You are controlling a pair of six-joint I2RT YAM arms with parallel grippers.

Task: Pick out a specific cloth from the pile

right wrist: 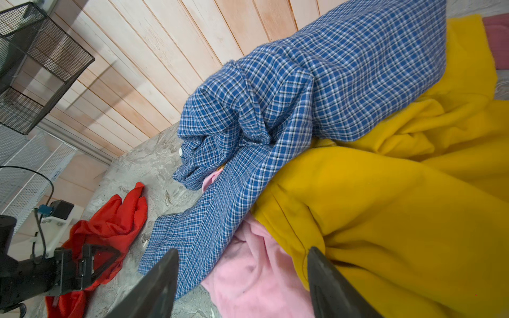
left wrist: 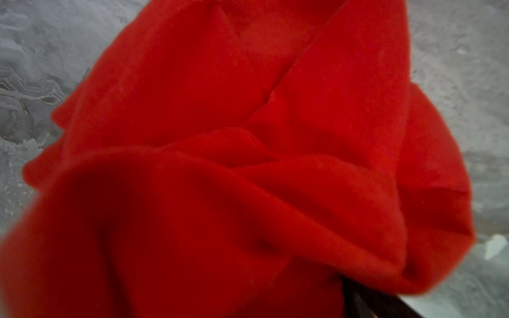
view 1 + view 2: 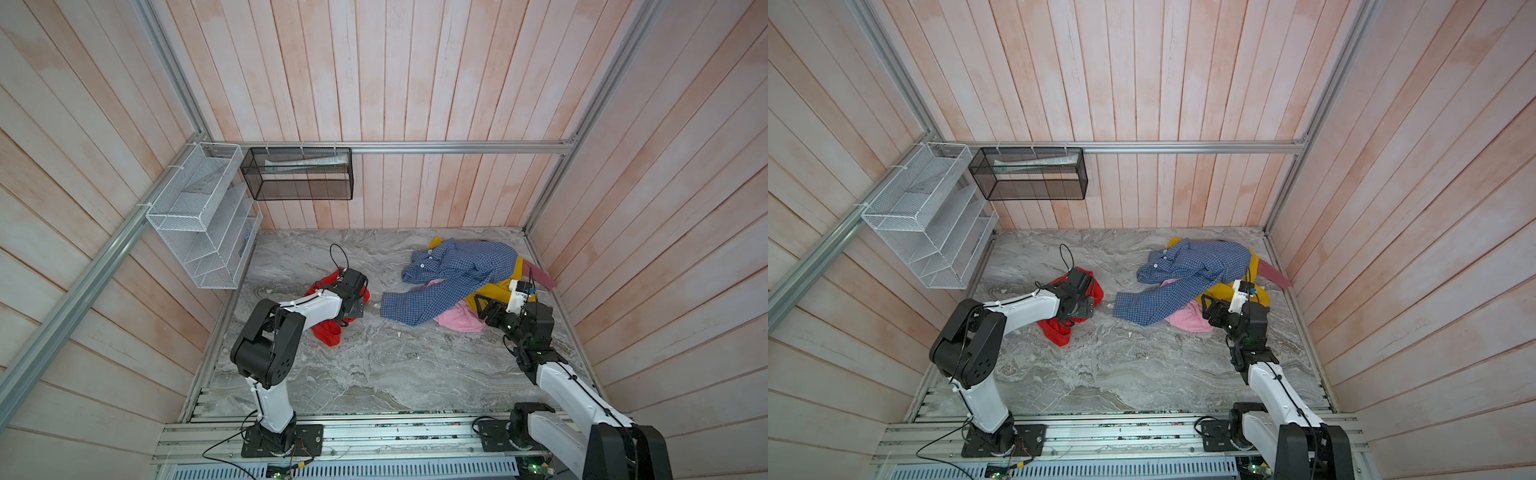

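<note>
Crumpled red cloth (image 2: 220, 165) lies apart from pile (image 3: 457, 270).

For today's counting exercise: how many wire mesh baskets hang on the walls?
2: a white wire mesh basket on the left wall, and a black wire mesh basket on the back wall.

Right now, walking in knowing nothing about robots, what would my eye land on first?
Probably the bright red cloth, lying crumpled by itself on the grey marble table beneath the left tool. Next comes the colourful pile toward the back right. There a blue checked shirt sprawls over a yellow cloth and a pink cloth, with the right tool open at its edge.
</note>
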